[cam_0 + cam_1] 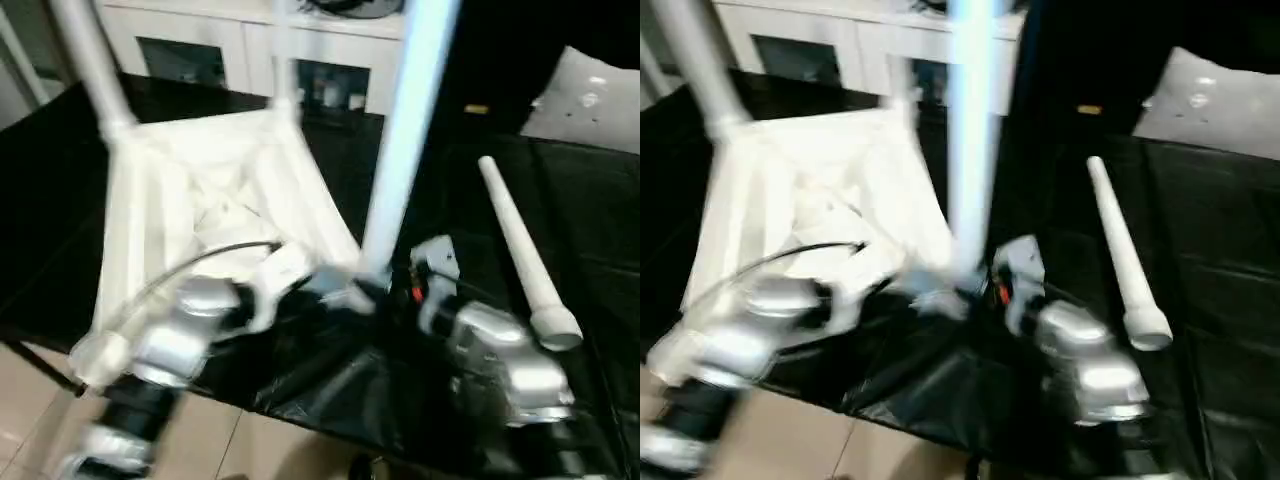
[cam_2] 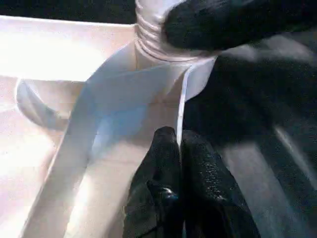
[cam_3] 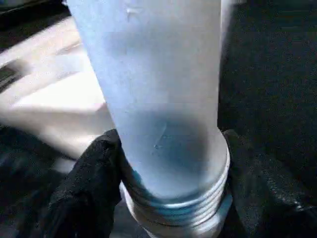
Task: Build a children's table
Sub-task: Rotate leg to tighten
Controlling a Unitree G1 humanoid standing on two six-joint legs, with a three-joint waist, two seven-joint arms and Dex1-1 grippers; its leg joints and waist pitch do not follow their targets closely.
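The children's table top point(image 1: 200, 190) lies upside down on the black-covered bench, ribbed underside up. One white leg point(image 1: 95, 60) stands in its far left corner socket and a second leg point(image 1: 283, 50) rises at the far corner. My right gripper point(image 3: 168, 163) is shut around a third leg point(image 1: 405, 130), holding it upright with its threaded end point(image 3: 173, 208) at the top's near right corner socket. My left gripper point(image 2: 179, 144) is shut on the thin rim of the top point(image 2: 183, 94) just beside that socket. A loose leg point(image 1: 525, 255) lies on the bench to the right.
A white cabinet point(image 1: 200, 40) stands behind the bench. A grey-white cushion-like panel point(image 1: 590, 100) rests at the back right. The black cover point(image 1: 590, 230) reaches the bench's front edge, with tiled floor point(image 1: 30, 400) below.
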